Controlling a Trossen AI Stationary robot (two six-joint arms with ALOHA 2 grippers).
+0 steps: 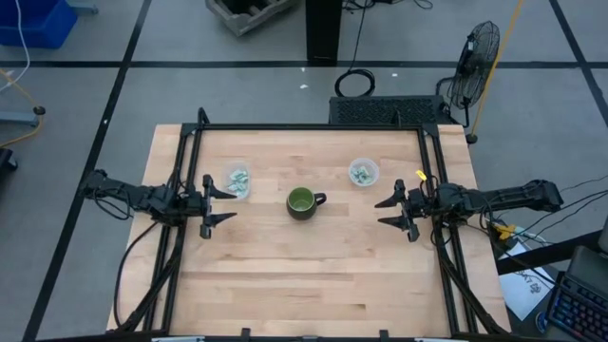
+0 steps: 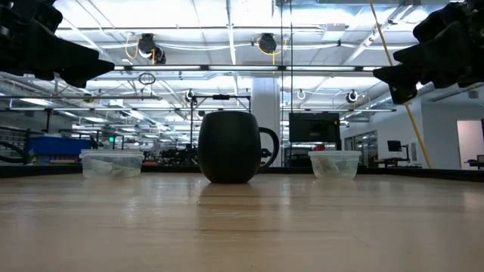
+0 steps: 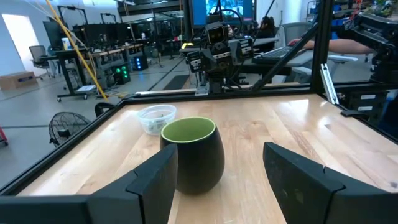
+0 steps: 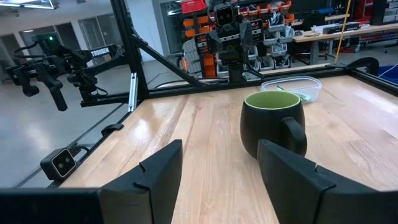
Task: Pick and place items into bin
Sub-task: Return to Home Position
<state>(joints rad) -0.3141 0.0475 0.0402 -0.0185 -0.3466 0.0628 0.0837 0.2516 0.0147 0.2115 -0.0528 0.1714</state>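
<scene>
The left gripper (image 1: 231,205) hangs over the left side of the bench (image 1: 304,275), its jaws apart and holding nothing, pointed toward the middle. Opposite it, the right gripper (image 1: 380,213) hangs over the right side, jaws likewise apart and empty, facing back across the boards. In the low view both grippers sit high in the upper corners, clear of the wood.

Between the two grippers stands a dark mug (image 1: 302,201) with a green inside, upright at the centre of the bench, its handle turned toward the right arm. Each wrist view shows the mug off to one side, partly behind one of that arm's own spread jaws, with the other arm facing it from the far side.

The pale green and white packets lie in two clear bins on the far half of the bench. The left bin (image 1: 228,172) sits just beyond the left gripper and holds several packets (image 1: 238,180). The right bin (image 1: 375,171) sits between the mug and the right gripper, a little farther back, with more packets (image 1: 360,174) inside. How many packets each bin holds cannot be told. Both bins stand apart from the mug and from the grippers. A black fan (image 1: 475,57) stands on the floor past the bench's far right corner.
</scene>
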